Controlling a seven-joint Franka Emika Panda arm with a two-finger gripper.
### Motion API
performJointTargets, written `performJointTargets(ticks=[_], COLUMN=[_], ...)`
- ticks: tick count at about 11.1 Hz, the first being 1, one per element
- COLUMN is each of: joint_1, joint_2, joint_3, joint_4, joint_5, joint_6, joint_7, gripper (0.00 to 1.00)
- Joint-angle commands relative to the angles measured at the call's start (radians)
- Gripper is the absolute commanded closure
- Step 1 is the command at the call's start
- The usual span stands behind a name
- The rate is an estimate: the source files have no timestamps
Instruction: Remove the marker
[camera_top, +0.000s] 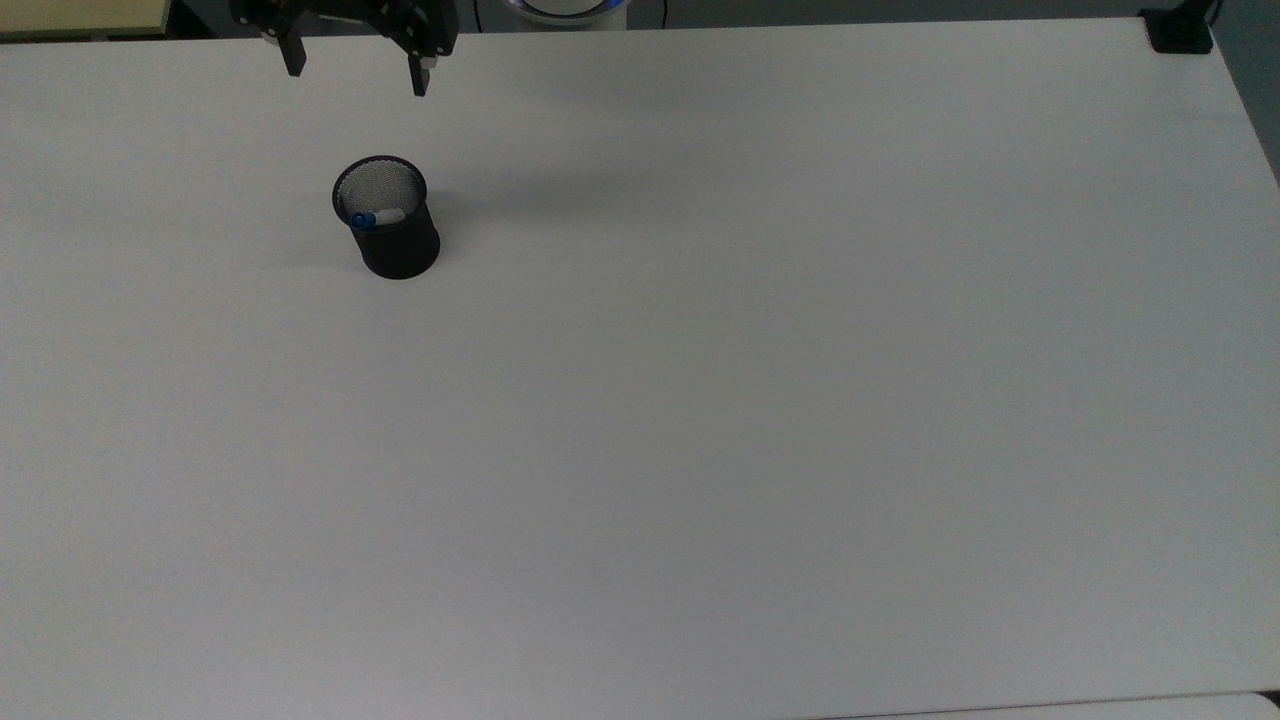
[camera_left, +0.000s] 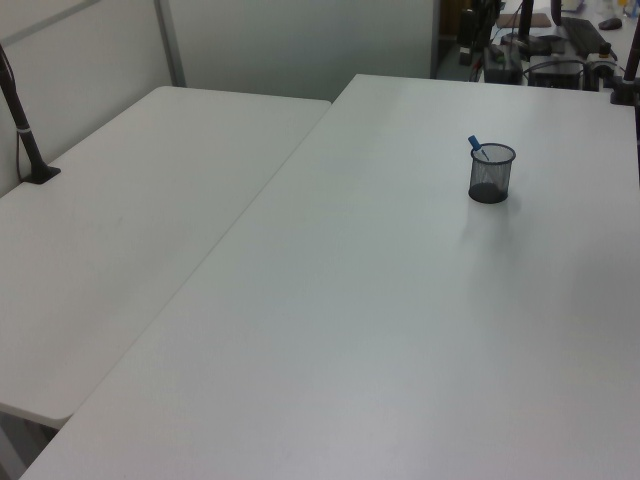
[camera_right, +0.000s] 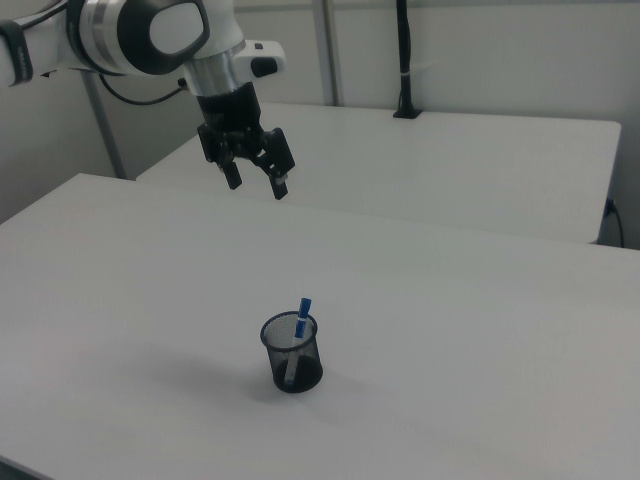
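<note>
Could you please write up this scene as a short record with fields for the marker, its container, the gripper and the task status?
marker: white barrel with blue cap, standing tilted inside the cup, cap end above the rim
container: black mesh cup, upright on the white table
gripper: open, empty, raised above the table, apart from the cup
gripper in the top view: near the upper edge, above the cup in the picture
contact: none between gripper and marker
task status: marker not yet removed
</note>
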Motion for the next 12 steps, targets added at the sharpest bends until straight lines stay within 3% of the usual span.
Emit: performJointTargets(ticks=[1,8,10,12], joint_1=[0.002,0.010,0.014,0.068], joint_2=[-0.005,0.006,0.038,0.125], joint_3=[0.002,0.003,0.015,0.020], joint_4=[0.000,0.002,0.002,0.002], joint_5=[0.007,0.018,0.029,0.024], joint_6=[0.003,0.018,0.128,0.194], joint_7=[0.011,-0.003,0.003,0.009], gripper=[0.00,0.00,0.00,0.00])
